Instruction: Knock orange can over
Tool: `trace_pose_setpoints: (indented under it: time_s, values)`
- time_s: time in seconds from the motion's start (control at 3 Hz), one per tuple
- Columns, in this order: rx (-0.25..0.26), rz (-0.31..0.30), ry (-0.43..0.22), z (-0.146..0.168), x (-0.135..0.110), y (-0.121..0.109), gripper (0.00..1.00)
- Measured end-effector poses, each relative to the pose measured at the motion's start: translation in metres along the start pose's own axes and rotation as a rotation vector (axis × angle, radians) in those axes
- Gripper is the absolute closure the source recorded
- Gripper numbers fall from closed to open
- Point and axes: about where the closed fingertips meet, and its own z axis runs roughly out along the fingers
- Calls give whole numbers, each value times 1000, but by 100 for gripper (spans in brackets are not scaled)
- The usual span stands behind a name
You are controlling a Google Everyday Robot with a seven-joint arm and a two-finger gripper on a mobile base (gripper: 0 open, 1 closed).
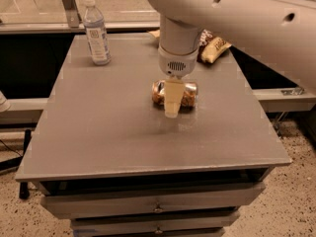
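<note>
Orange can (pixel 189 94) on side, tool (pixel 172 105) over it; bottle (pixel 96 33), chip bag (pixel 216 48) behind.

Dim, warm indoor light from overhead. Soft, faint shadow on desk (pixel 98 132) at 6 o'clock of jaws, poised mid-desk over orange can (pixel 190 94). Small glints on can; pale sheen on desk toward 5 o'clock.
</note>
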Motion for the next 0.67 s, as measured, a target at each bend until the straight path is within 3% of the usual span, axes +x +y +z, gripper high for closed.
trace_pose_setpoints:
  time_s: [0.33, 0.67]
  values:
    - [-5, 45, -73, -7, -5, 8, 0]
    - [-7, 121, -201, -16, 5, 19, 0]
